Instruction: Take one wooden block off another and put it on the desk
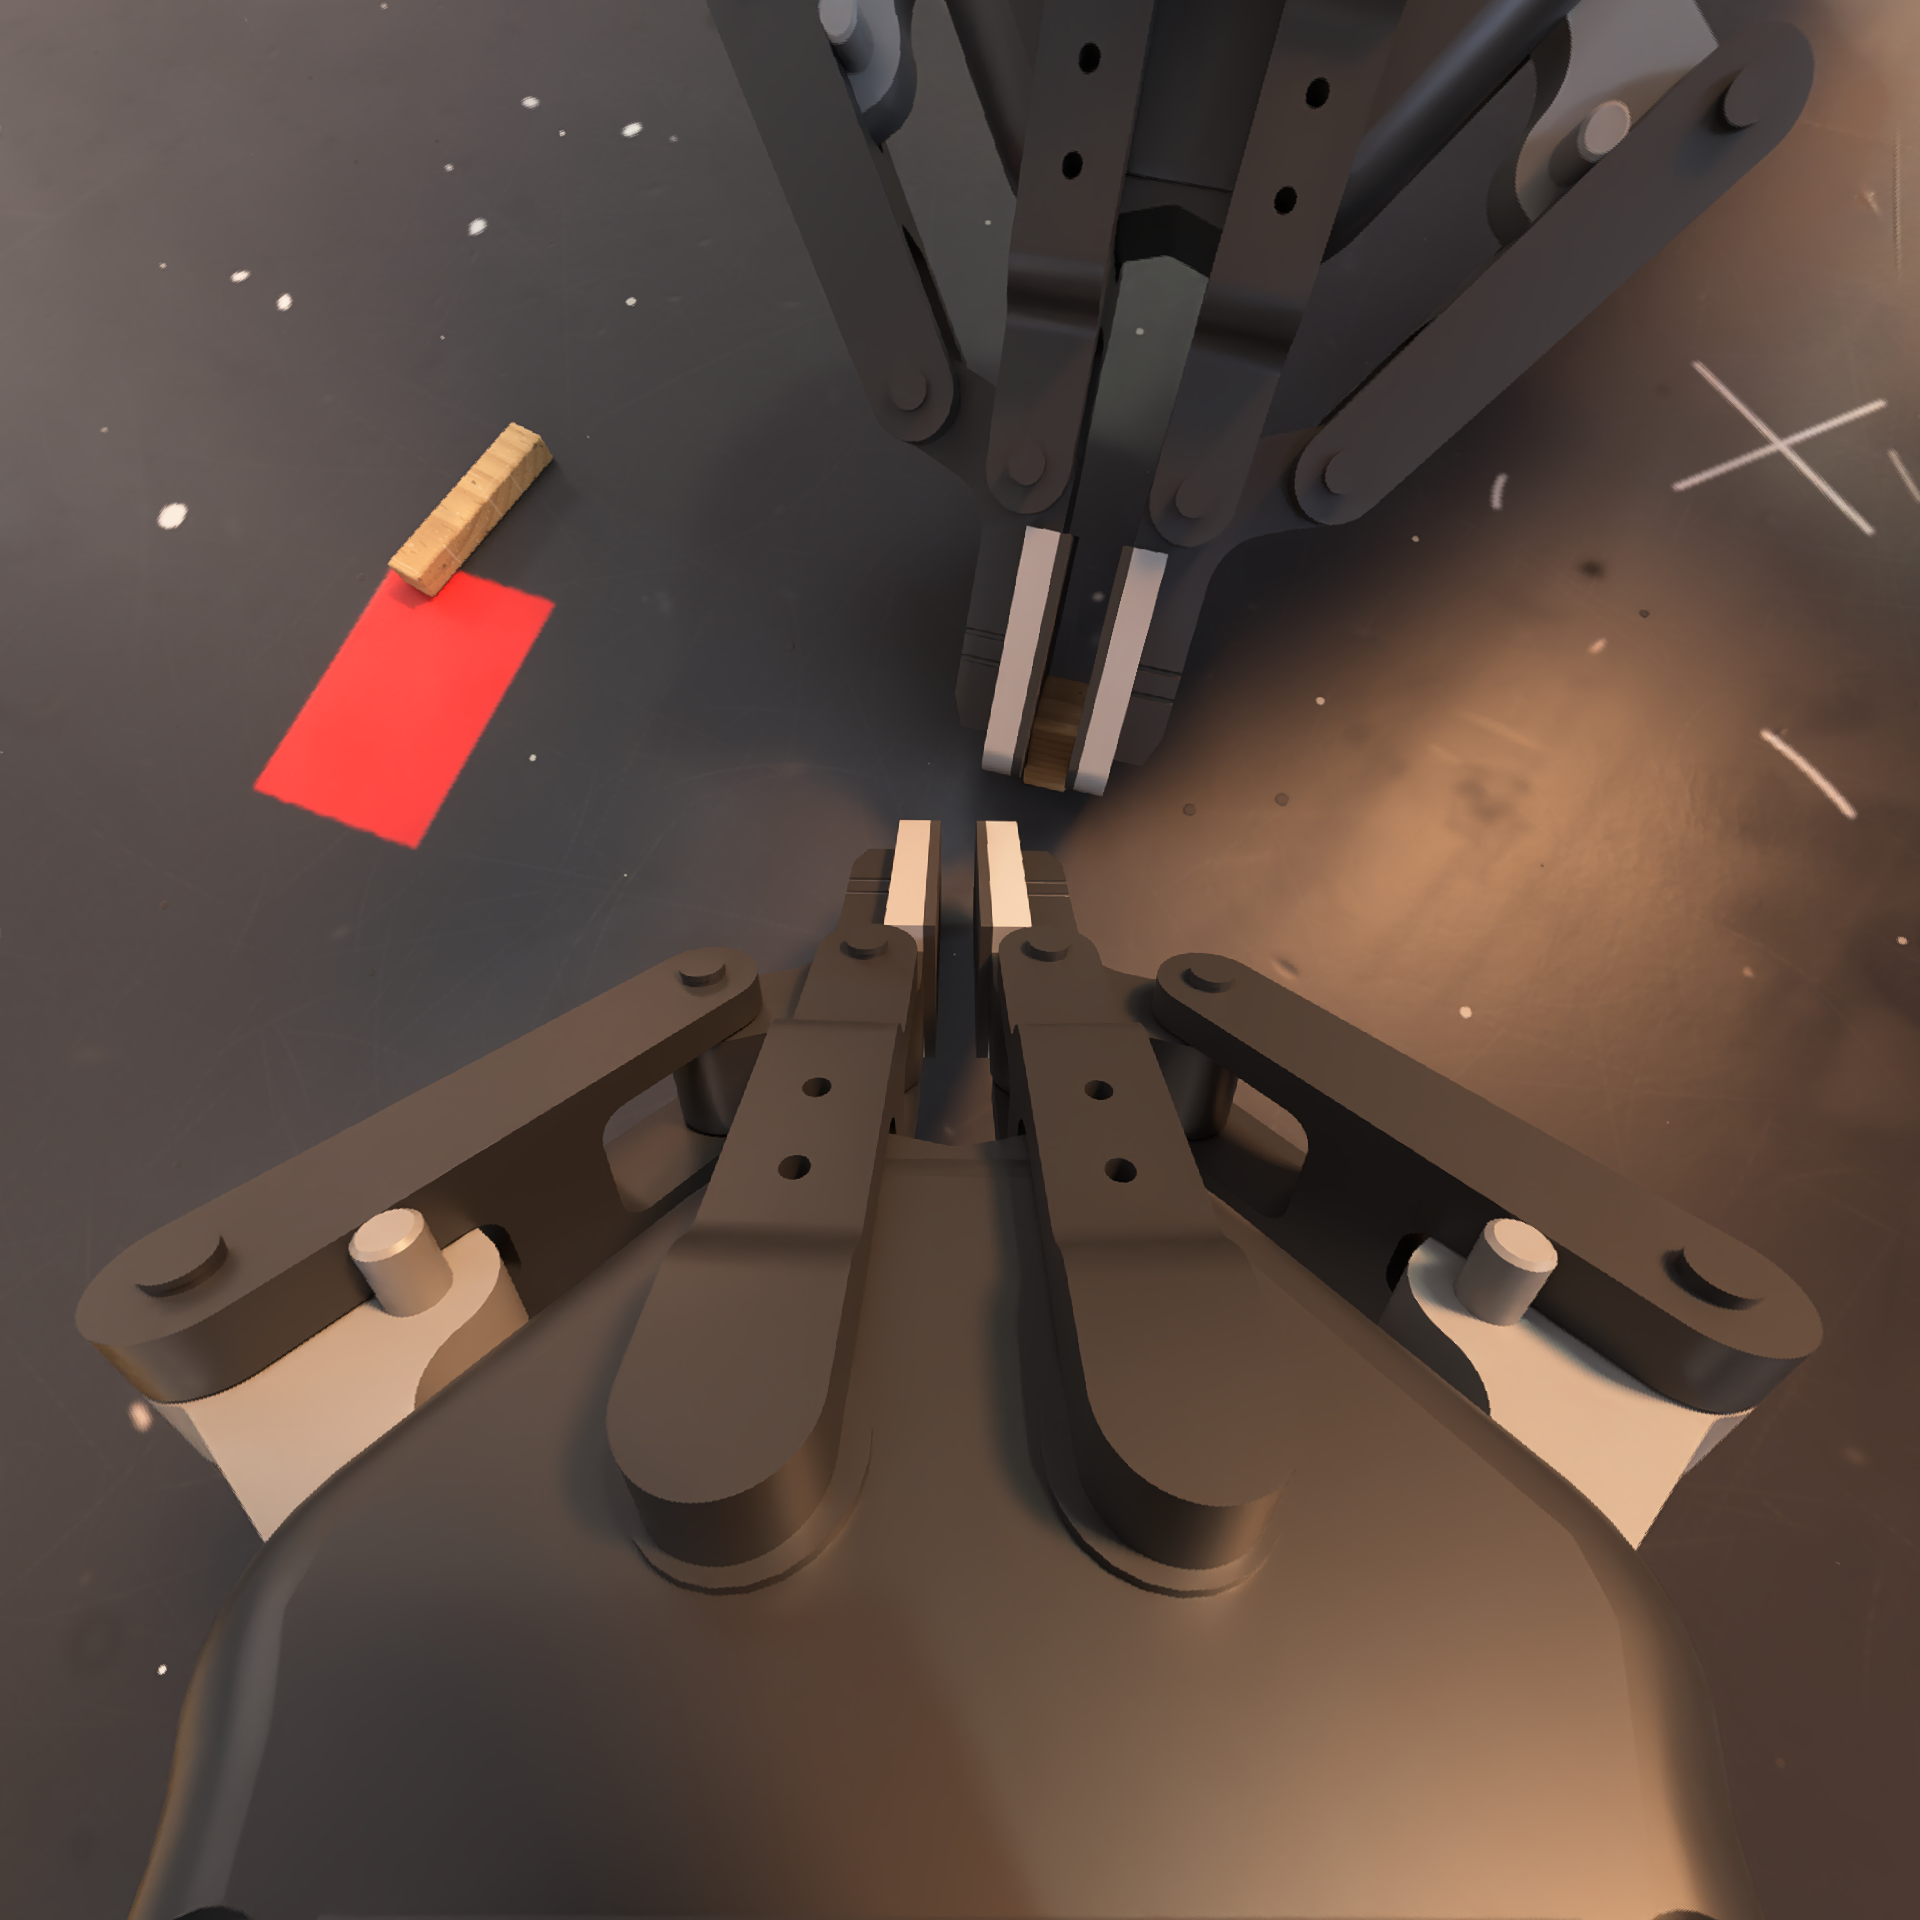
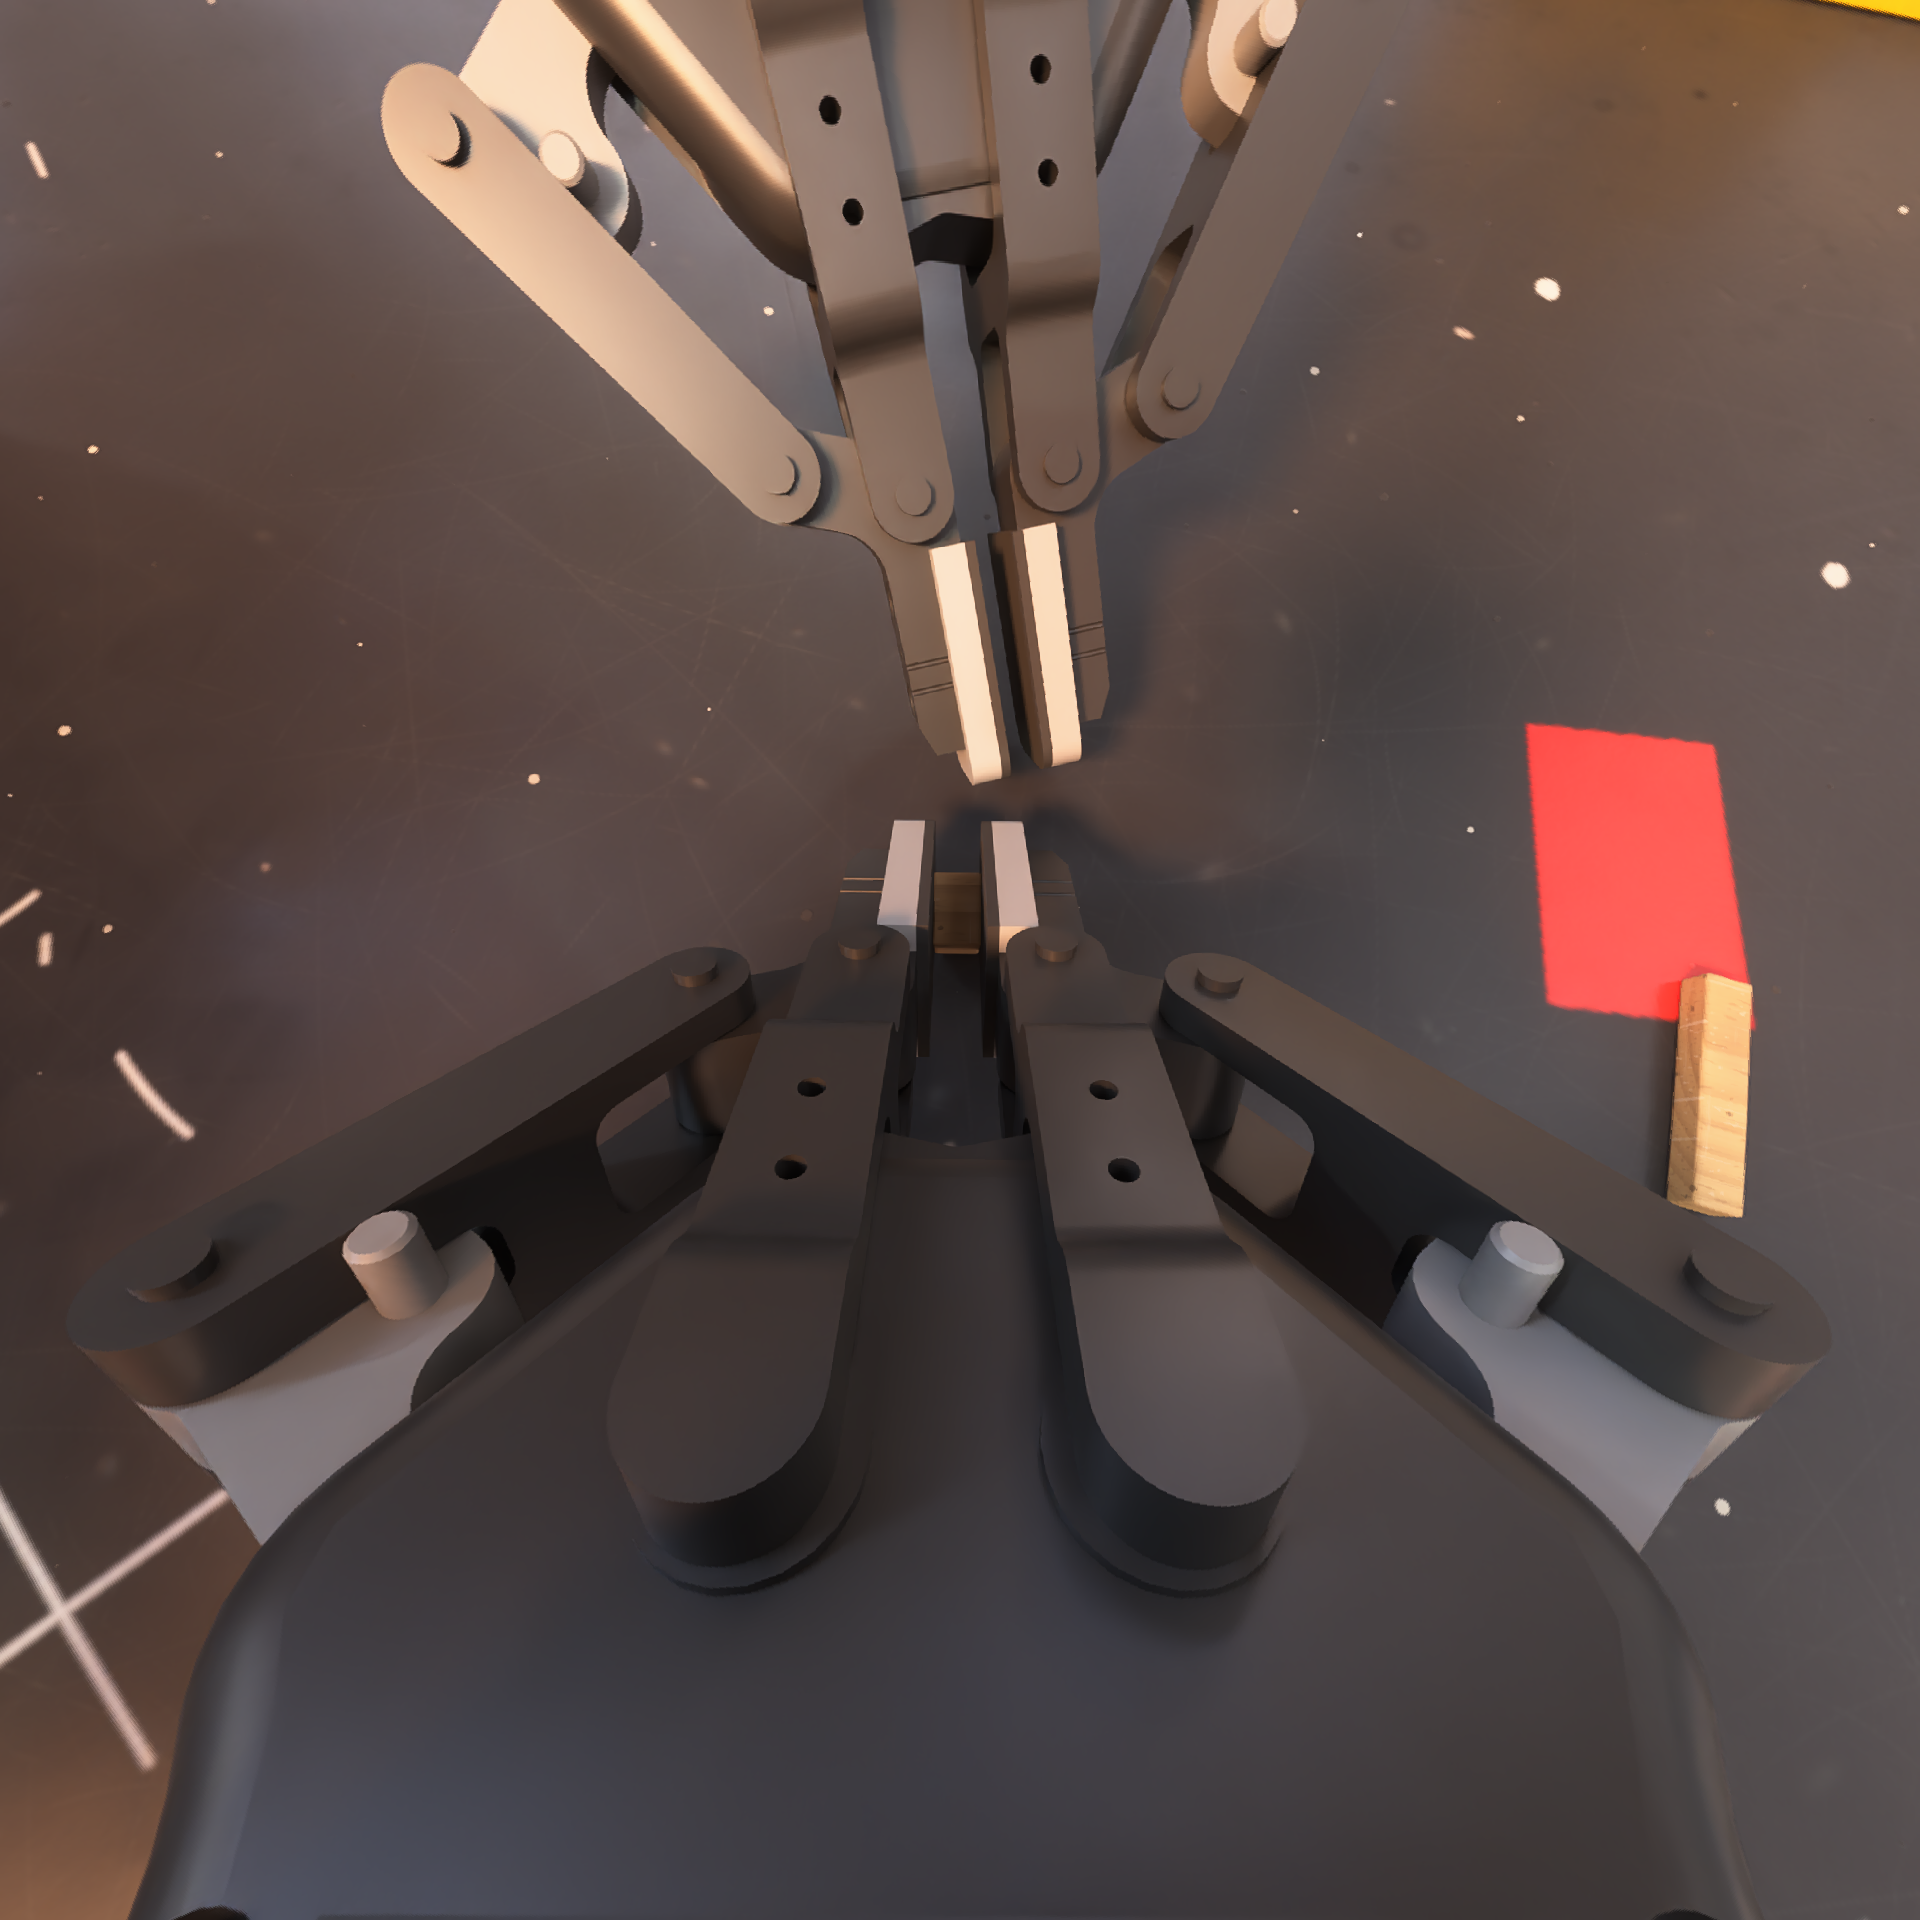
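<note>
My right gripper [image 2: 956, 836] is shut on a small wooden block [image 2: 956, 914] held between its pads just above the dark desk [image 2: 416, 675]. In the left wrist view the right gripper [image 1: 1049, 774] comes in from the top with that block [image 1: 1051, 740] in its tips. My left gripper [image 1: 961, 831] is shut and empty, tip to tip with the right one; it also shows in the right wrist view [image 2: 1023, 764]. A second, long wooden block [image 1: 473, 509] [image 2: 1709, 1096] lies flat on the desk, one end resting on a red rectangle [image 1: 405, 707] [image 2: 1631, 862].
White crossed scratch marks [image 1: 1782, 447] [image 2: 62, 1610] and small white specks dot the desk. A yellow strip [image 2: 1870, 5] shows at the top right corner of the right wrist view.
</note>
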Robot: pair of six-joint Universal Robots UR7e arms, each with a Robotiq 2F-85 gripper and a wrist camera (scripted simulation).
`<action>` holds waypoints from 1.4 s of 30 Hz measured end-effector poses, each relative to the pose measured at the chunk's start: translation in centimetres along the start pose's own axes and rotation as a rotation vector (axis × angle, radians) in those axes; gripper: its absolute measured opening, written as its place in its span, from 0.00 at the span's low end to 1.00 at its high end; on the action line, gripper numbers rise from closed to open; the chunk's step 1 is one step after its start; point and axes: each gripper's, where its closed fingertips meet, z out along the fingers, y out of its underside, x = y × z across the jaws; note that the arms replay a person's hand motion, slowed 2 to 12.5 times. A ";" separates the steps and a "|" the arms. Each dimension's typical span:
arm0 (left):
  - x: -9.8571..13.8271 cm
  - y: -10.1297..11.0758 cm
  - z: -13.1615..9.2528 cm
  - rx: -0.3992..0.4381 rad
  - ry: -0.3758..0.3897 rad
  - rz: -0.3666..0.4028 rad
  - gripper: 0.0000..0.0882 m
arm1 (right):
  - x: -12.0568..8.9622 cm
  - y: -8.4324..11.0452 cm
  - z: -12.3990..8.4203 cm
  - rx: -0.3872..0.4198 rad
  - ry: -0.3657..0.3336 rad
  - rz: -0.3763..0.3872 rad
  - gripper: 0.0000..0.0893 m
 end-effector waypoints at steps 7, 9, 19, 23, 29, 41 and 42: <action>0.0 0.0 0.0 0.000 0.000 0.000 0.07 | 0.0 -0.1 0.1 0.012 0.000 -0.004 0.09; 0.0 0.0 0.0 0.000 -0.001 0.000 0.07 | 0.0 -0.1 0.1 0.014 -0.001 -0.005 0.09; 0.0 0.0 0.0 0.000 0.000 -0.001 0.07 | 0.0 -0.1 0.1 0.014 0.002 -0.010 0.09; 0.0 0.0 0.0 0.000 0.000 -0.002 0.07 | 0.1 -0.1 0.1 0.014 0.003 -0.012 0.09; 0.0 0.0 0.0 0.000 0.001 -0.002 0.07 | 0.0 -0.1 0.1 0.014 0.001 -0.012 0.09; 0.0 0.0 0.0 0.001 0.002 -0.003 0.07 | 0.1 -0.1 0.1 0.014 0.001 -0.011 0.09; 0.0 0.0 0.0 0.001 0.002 -0.003 0.07 | 0.1 -0.1 0.1 0.014 0.001 -0.011 0.09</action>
